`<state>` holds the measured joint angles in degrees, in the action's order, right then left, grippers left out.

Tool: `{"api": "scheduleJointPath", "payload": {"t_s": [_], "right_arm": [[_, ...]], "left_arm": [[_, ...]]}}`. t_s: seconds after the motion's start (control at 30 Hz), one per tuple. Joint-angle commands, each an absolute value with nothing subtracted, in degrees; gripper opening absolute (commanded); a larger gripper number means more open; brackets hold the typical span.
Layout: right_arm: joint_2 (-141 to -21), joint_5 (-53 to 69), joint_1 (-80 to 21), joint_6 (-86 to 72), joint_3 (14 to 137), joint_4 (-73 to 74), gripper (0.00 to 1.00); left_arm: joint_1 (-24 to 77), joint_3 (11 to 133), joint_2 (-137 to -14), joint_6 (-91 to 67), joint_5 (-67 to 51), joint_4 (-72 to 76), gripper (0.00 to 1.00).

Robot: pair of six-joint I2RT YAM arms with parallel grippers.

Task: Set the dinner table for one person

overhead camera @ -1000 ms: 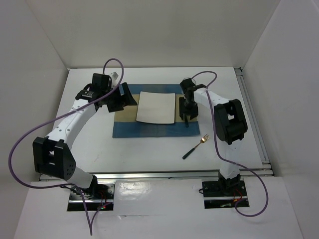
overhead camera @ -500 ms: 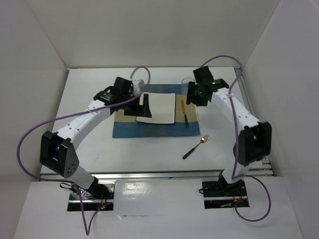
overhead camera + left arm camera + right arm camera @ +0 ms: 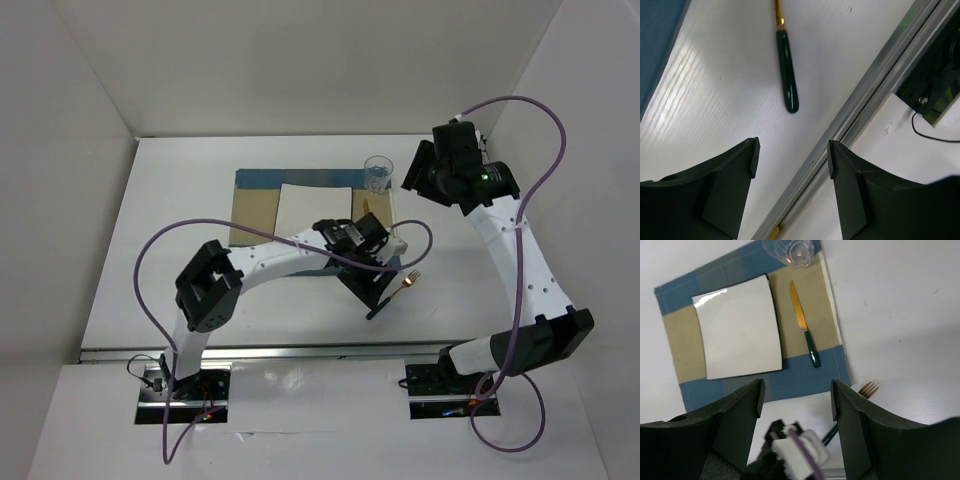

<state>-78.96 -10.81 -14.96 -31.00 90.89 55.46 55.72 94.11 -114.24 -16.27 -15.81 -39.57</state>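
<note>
Glossy square plate (image 3: 737, 327) tops seemingly cloth placemat (image 3: 677, 335) on dinner table (image 3: 900, 300).

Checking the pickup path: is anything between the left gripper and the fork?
Nothing visible. In the left wrist view, only bare dinner table lies between the open left gripper and the fork, whose green handle points toward it.

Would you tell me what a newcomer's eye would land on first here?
The blue-and-tan placemat holding a white plate, a knife right of it and a glass at its far right corner. Then the left end effector, open, hovering near the fork off the mat on the table.
</note>
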Motion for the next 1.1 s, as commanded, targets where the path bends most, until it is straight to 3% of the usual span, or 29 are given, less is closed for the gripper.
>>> {"api": "scheduleJointPath", "payload": {"t_s": [0.0,0.37,0.43,0.83,1.0,1.07], "right_arm": [[-76.21,-11.08,-14.68,-32.96,94.83,58.18,0.67],[-72.86,-11.60,-14.15,-32.44,95.98,59.94,0.68],[-72.86,-12.13,-14.15,-31.91,96.59,60.56,0.68],[-71.71,-12.47,-14.15,-29.36,98.52,61.70,0.68],[-71.72,-13.01,-14.15,-28.30,99.05,61.08,0.68],[-71.72,-13.01,-14.15,-28.30,99.05,60.39,0.68]], "left_arm": [[58.61,100.27,-119.07,-14.15,-12.32,-41.21,0.73],[62.40,101.69,-125.06,-17.31,-6.24,-36.31,0.70],[62.40,101.69,-125.95,-18.27,-3.70,-36.30,0.63],[65.65,104.76,-132.10,-18.72,3.08,-36.47,0.63],[65.65,104.77,-133.33,-20.91,4.30,-38.32,0.44],[65.65,104.77,-133.33,-20.92,5.62,-39.02,0.43]]}}
